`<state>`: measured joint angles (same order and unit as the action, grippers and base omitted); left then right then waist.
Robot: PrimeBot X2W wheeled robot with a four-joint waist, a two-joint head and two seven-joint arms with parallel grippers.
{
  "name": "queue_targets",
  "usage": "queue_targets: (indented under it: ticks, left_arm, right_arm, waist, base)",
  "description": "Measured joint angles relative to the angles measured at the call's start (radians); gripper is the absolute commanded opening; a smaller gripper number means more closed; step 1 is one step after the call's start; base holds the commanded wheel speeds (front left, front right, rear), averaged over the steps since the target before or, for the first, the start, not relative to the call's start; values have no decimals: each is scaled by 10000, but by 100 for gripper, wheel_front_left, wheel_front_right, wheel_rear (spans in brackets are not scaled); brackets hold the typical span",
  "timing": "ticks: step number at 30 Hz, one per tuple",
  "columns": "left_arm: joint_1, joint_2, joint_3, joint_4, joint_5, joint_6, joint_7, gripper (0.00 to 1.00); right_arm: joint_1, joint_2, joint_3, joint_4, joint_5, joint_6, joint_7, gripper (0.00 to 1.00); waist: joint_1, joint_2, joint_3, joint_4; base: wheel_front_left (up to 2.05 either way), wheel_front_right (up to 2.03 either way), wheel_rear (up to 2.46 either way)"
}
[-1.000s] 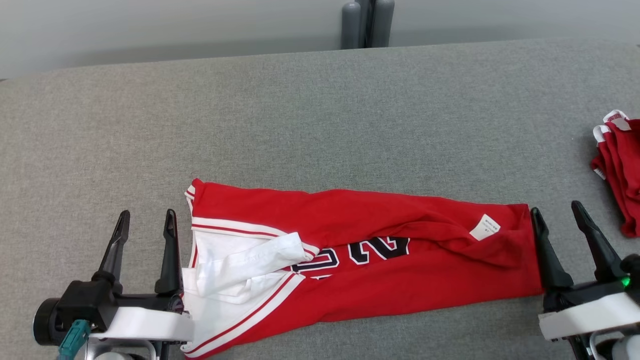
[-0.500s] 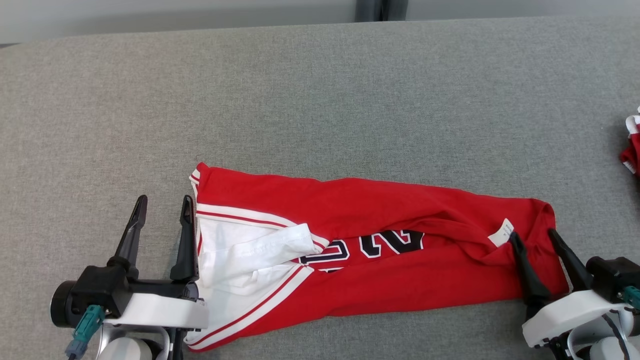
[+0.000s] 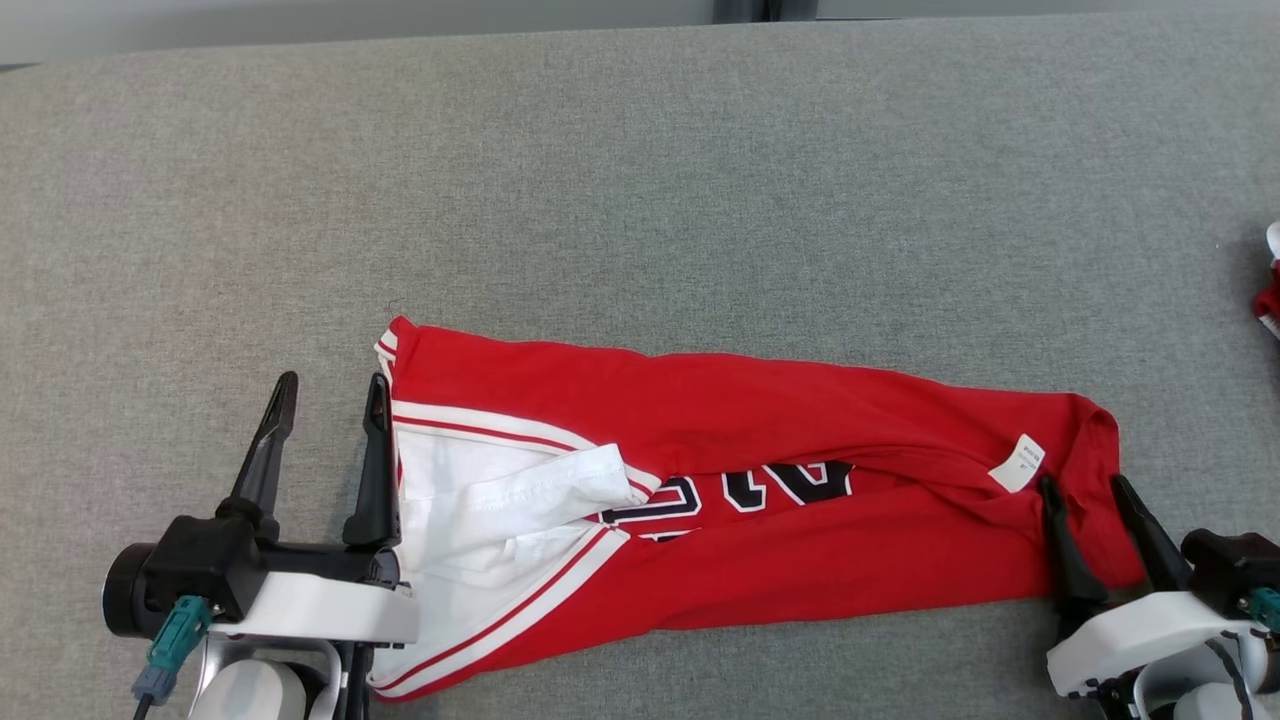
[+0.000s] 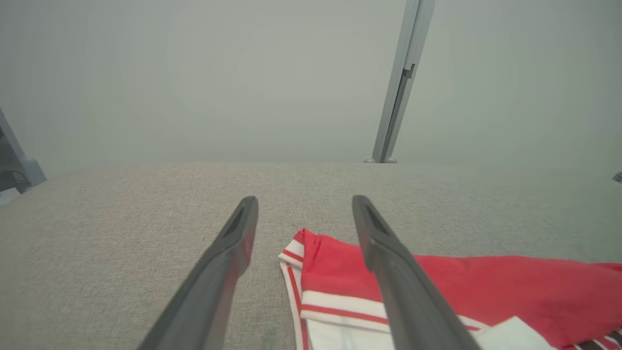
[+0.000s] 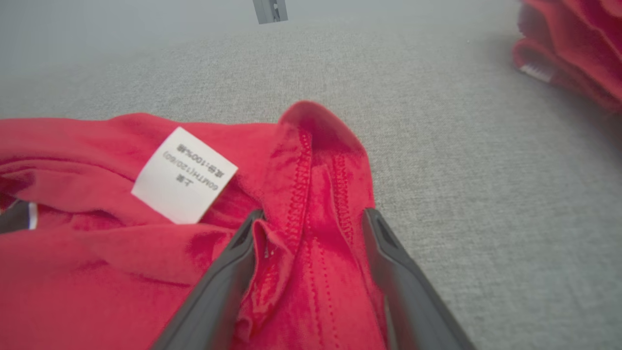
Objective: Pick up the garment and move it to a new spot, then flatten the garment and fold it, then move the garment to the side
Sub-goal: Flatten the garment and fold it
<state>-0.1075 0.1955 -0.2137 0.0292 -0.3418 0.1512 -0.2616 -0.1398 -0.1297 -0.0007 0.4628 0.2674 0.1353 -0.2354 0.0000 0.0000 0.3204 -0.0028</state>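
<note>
Now | left fingers (image 3: 378, 470) spread beside garment (image 3: 750, 430) | right fingers (image 3: 1062, 545) straddling it

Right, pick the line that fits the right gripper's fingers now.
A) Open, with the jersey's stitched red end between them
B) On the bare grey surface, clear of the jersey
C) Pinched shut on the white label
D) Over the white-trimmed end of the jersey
A: in the right wrist view the right gripper stands open with the stitched edge of the red jersey bunched between its fingers, and the white label lies off to one side, untouched.
</note>
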Motion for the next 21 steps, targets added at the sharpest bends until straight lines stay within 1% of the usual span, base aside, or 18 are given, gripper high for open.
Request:
queue_targets:
  ticks: [4, 5, 7, 11, 15, 21]
  left_arm:
    - [-11, -36, -2, 19, 63, -38, 0, 100]
    - [-12, -36, 2, 27, 73, -63, 0, 100]
    - [-26, -65, 8, 23, 79, -94, 0, 100]
    - [-28, -77, 82, 12, 123, -96, 0, 100]
    - [-25, -109, 171, -29, 167, -96, 0, 100]
    - [-16, -138, 247, -59, 249, -107, 0, 100]
  right_arm:
    - [-244, 50, 125, 384, 343, 0, 96, 100]
    - [-315, 58, 217, 447, 527, 0, 201, 91]
    - [-403, 19, 366, 520, 828, -6, 282, 0]
    - [-538, -117, 633, 575, 1471, 2, 353, 0]
    - [-533, -514, 681, 443, 1948, 33, 221, 0]
    - [-356, -1708, -52, 362, 2454, -15, -12, 0]
  waist:
    - [0, 0, -9, -4]
    - [0, 0, -8, -5]
    - [0, 0, -3, -12]
    - [1, 0, 15, -44]
    - [0, 0, 7, -99]
    - [0, 0, -54, -169]
  base:
    - [0, 0, 0]
    - [0, 0, 0]
    - [0, 0, 0]
    - [0, 0, 0]
    - [0, 0, 0]
    - [0, 0, 0]
